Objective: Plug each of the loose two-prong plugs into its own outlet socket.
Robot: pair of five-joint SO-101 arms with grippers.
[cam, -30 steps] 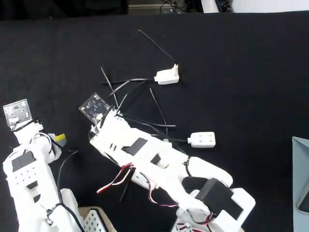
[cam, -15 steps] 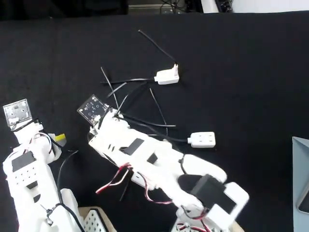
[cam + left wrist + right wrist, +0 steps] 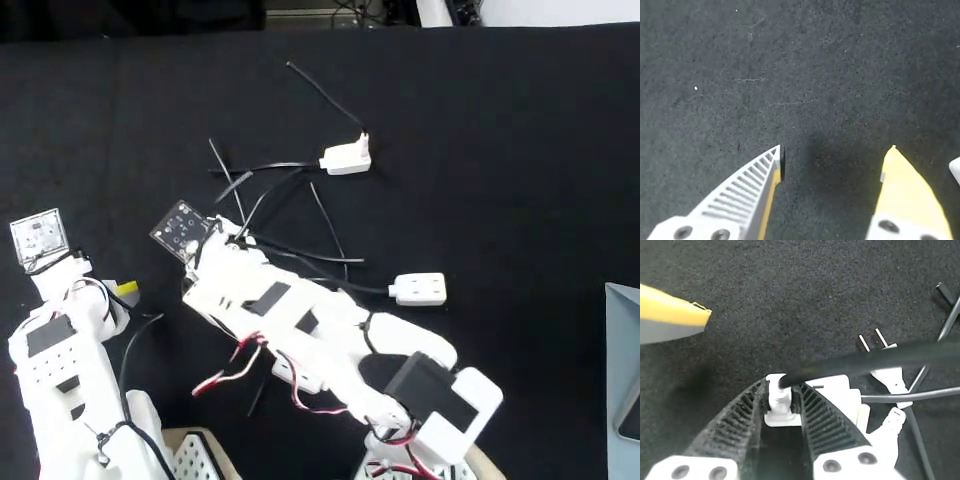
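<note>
black table top (image 3: 790, 290). the right gripper (image 3: 782, 389) is clamped on a white plug (image 3: 778, 405) trailing a black cord (image 3: 850, 362). what looks like a socket block (image 3: 832, 390) touches this plug, so square the prongs before pressing. near the plug, another two-prong plug (image 3: 887, 371) and loose cables (image 3: 912, 395) crowd in. the left gripper (image 3: 835, 150) hangs spread apart, empty.

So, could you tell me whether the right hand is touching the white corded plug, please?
Touching. The right wrist view shows the right hand clamped against both sides of the white corded plug.
</note>
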